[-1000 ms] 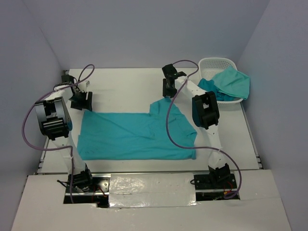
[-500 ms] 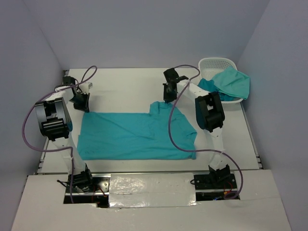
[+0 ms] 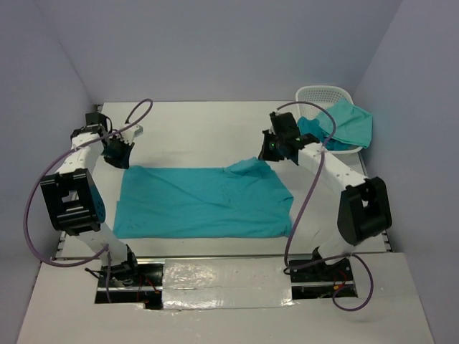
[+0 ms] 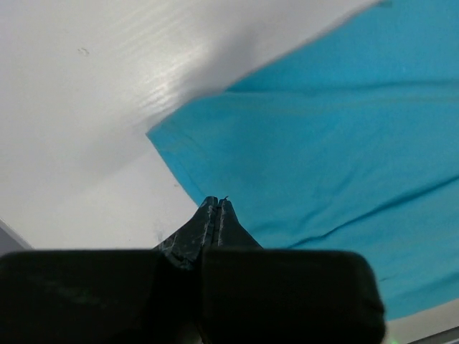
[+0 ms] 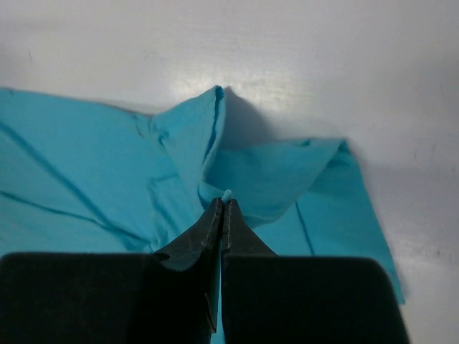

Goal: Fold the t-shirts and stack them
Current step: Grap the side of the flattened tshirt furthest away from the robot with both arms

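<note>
Teal t-shirt [image 3: 204, 201] lies folded in half lengthwise, nothing stacked; right hand [image 5: 224, 202] pinches it, left hand [image 4: 217, 203] clenched at its corner; more shirts [image 3: 344, 123] wait.

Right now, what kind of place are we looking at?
Probably a lab robot test booth: plain walls enclosing a white table, two arms bolted at its near edge, a teal t-shirt folded in half, and a white basket in the far corner.
</note>
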Controlling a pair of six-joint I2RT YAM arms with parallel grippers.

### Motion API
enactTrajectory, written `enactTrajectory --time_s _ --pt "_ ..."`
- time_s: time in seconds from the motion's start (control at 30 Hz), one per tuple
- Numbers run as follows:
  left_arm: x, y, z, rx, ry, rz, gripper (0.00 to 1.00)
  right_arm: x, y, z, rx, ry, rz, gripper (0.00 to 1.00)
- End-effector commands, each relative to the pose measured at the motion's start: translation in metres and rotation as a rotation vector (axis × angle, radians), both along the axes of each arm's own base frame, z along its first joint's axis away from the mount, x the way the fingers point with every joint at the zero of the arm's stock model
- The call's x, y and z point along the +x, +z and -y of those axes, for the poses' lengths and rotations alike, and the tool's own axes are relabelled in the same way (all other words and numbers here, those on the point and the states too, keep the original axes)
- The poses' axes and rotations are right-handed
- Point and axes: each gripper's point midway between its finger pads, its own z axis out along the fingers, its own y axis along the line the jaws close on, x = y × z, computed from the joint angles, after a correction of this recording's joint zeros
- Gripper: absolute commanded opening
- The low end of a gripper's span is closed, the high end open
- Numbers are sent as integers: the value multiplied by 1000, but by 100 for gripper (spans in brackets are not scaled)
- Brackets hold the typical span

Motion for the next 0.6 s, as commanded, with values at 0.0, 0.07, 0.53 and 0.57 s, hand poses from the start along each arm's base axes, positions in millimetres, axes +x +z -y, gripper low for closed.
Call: enactTrajectory --time_s 0.0,0.07,0.53,0.57 --pt "-29 -1 8 21 -117 -30 0 -22 2 7 27 -2 16 0" --pt "-21 -7 2 43 -84 -7 0 -30 -1 7 47 9 23 0" --pt "61 -56 -37 15 435 -67 70 -8 -4 -34 88 70 17 0" --pt "57 -60 -34 5 427 -93 70 -8 -5 -32 80 66 19 0"
